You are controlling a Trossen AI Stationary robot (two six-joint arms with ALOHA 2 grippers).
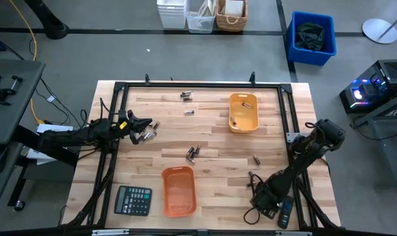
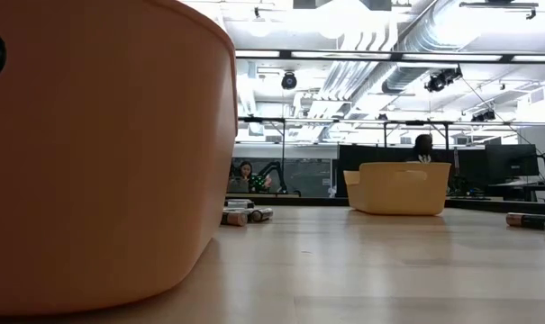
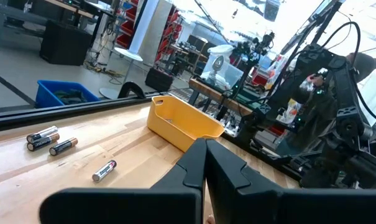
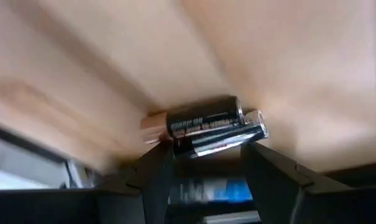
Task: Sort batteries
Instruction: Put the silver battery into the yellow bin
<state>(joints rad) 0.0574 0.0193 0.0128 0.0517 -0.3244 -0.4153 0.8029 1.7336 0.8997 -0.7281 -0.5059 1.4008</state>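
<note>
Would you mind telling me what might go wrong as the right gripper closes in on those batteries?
1. Two batteries lie touching between the right gripper's open jaws, so both may be grabbed, or one squeezed out.
2. They sit near the table's right edge, so a nudged cell might roll off.

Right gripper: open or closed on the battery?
Open: in the right wrist view the right gripper straddles a lying battery, fingers apart.

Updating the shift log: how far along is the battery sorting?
Barely started. Done: the far yellow tray seems to hold a battery or two; the near tray looks empty. In hand: the right pincer stands open around two batteries near the table's right edge. The left pincer is shut. Left: loose batteries scattered across the table.
</note>
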